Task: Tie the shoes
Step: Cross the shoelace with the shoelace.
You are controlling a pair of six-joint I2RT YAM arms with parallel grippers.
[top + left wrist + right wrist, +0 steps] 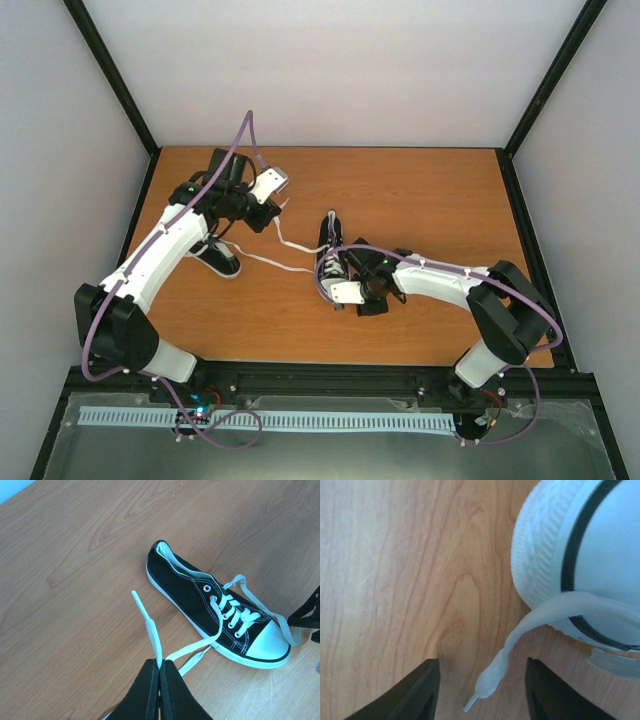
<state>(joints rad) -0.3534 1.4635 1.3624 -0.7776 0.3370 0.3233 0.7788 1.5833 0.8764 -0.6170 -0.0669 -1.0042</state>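
Observation:
One black sneaker with a white toe cap lies mid-table, also in the left wrist view. My left gripper is shut on one of its white laces, whose tip sticks up past the fingertips; from above the gripper is left of the heel. My right gripper is open at the toe cap, low over the table, with the other lace end lying between its jaws, untouched. The second sneaker lies partly under my left arm.
A loose white lace runs across the wooden table between the two shoes. The right gripper's black fingers show at the right edge of the left wrist view. Black frame posts bound the table.

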